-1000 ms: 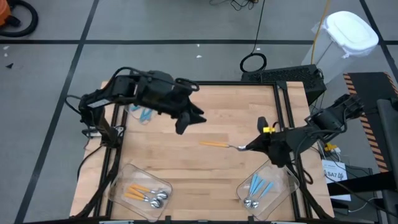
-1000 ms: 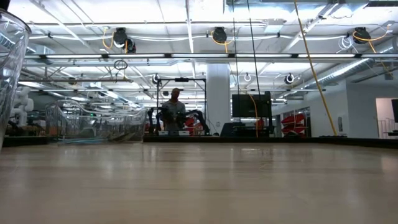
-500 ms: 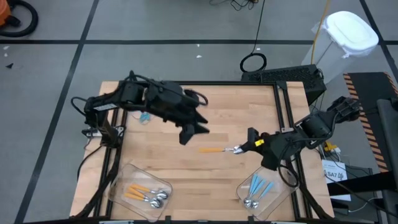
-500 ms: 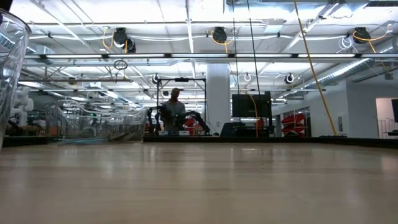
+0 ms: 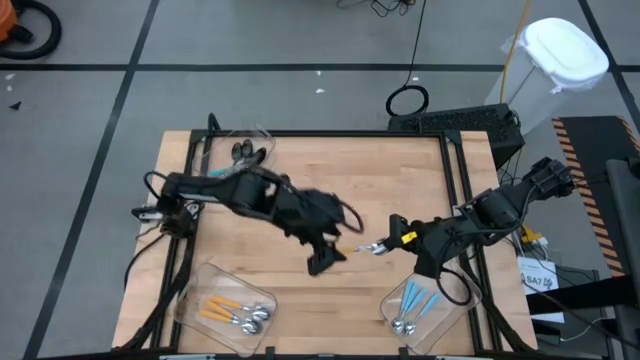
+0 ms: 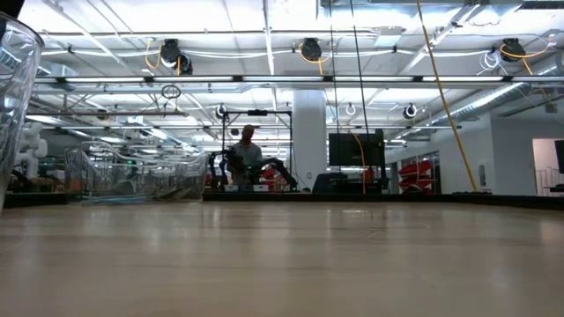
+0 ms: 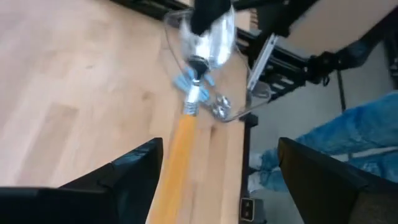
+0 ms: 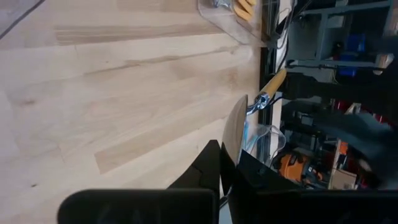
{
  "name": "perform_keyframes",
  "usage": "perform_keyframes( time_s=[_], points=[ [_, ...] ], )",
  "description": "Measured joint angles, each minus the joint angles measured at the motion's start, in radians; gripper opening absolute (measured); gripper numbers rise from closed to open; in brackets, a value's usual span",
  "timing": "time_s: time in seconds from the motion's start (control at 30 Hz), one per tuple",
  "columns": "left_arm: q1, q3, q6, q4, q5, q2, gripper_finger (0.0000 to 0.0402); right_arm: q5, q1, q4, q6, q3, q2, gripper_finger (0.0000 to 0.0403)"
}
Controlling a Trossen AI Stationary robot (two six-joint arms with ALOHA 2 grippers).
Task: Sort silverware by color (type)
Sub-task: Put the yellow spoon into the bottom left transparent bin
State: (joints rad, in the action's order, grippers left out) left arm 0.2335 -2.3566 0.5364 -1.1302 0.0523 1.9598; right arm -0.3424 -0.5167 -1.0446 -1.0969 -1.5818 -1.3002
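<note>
Here the wooden surface (image 5: pixel 300 170) carries three clear bins: one at the near left corner (image 5: pixel 222 310) holding orange-handled spoons (image 5: pixel 232 312), one at the near right (image 5: pixel 425 305) holding blue-handled spoons (image 5: pixel 415 305), and one at the far left (image 5: pixel 240 150) with what look like dark spoons, though that is hard to make out. Mid-surface, the right claw (image 5: pixel 378 247) is pinching the silver bowl end of an orange-handled spoon (image 7: pixel 180 149), while the left claw (image 5: pixel 325 260) has its fingers spread to either side of that spoon's handle
</note>
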Motion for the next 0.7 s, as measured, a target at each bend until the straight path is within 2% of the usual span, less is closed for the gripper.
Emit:
perform_keyframes(
  time_s=[0.13,0.3,0.47,0.57,0.7],
  points=[
    [0.031,0.001,0.009,0.003,-0.009,0.049,0.0314,0.004,0.000,0.000,0.005,0.000,0.000,0.0001],
    [0.043,-0.001,0.041,-0.027,-0.103,0.090,0.0314,0.004,0.000,0.001,0.000,0.000,0.000,0.0001],
    [0.044,0.000,0.031,-0.031,-0.102,0.119,0.0312,0.005,0.000,0.011,-0.008,0.000,0.000,0.0001],
    [0.043,-0.001,0.013,-0.016,-0.098,0.125,0.0292,0.005,0.000,0.014,-0.008,0.000,0.000,0.0001],
    [0.044,0.000,0.006,-0.021,-0.095,0.129,0.0239,0.005,0.000,0.012,-0.015,0.000,0.000,0.0001]
  ],
)
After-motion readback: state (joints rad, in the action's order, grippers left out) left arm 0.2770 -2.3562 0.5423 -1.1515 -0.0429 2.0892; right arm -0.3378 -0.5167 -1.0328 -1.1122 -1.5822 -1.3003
